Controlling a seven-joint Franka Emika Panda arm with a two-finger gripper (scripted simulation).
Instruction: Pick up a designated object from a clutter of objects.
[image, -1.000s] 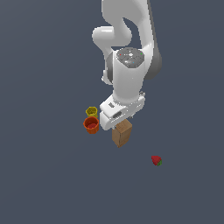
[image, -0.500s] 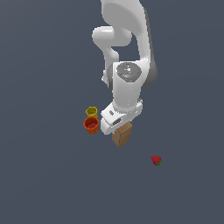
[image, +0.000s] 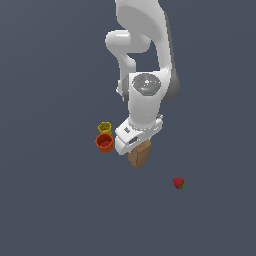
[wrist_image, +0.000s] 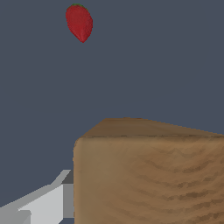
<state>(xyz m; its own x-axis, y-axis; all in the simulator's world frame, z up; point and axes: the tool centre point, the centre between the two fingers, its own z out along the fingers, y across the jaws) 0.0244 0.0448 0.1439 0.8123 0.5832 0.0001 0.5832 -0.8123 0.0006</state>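
Observation:
The tall plain brown box (image: 139, 154) stands upright in the middle of the exterior view and fills the near part of the wrist view (wrist_image: 148, 175). My gripper (image: 135, 147) is lowered over the box's top and straddles it. In the wrist view one light grey finger (wrist_image: 46, 203) lies close against the box's side; the other finger is out of frame. The jaws look open around the box, which rests on the floor. The orange-red cup (image: 104, 143) and the smaller yellow cup (image: 104, 128) stand just to the exterior view's left of the gripper.
A tiny red strawberry (image: 178, 183) lies apart, toward the exterior view's right of the box; it also shows in the wrist view (wrist_image: 79, 22). The floor (image: 50, 210) is plain dark grey.
The arm has lowered the gripper down over the top of the brown box. The box, the cups and the strawberry have not moved.

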